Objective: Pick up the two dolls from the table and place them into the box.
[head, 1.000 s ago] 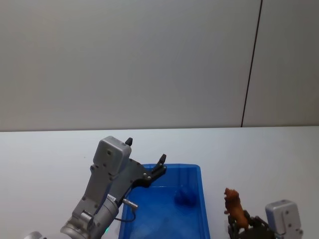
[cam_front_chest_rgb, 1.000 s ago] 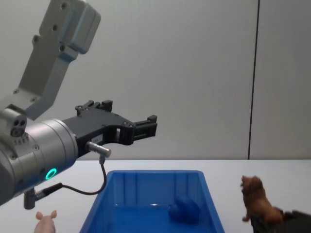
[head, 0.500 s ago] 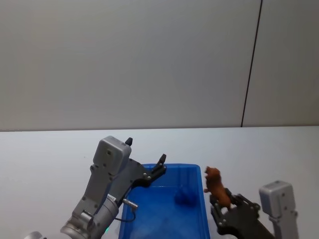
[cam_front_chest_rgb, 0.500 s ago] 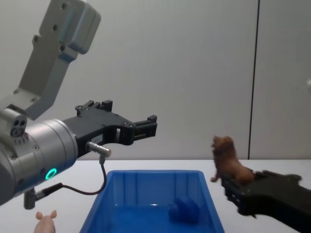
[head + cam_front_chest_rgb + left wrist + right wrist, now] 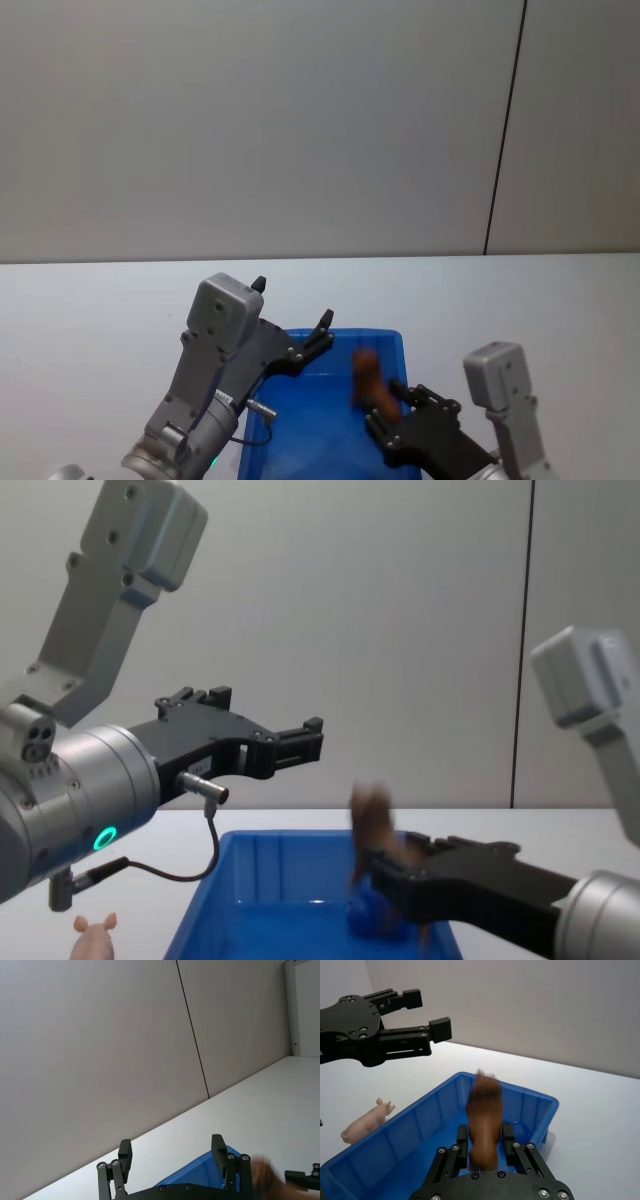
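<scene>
My right gripper (image 5: 383, 412) is opening on the brown shaggy doll (image 5: 367, 379) and lets it go over the right part of the blue box (image 5: 345, 334). The right wrist view has the doll (image 5: 484, 1112) upright between the fingers (image 5: 462, 1146), above the box's inside (image 5: 427, 1120). A rounded blue doll (image 5: 362, 921) lies in the box (image 5: 300, 837), partly behind the right gripper (image 5: 388, 872). A pale pink pig doll (image 5: 367, 1122) lies on the white table (image 5: 90, 310) left of the box. My left gripper (image 5: 270, 712) hangs open and empty above the box's left side.
A plain grey wall with a dark vertical seam (image 5: 504, 130) stands behind the table. Bare tabletop (image 5: 540, 300) stretches to the right of the box and behind it. The left forearm (image 5: 70, 800) looms large at the chest view's left.
My right gripper has carried the brown doll up and to the left, from beside the box's right wall to over its inside. The left arm has stayed still.
</scene>
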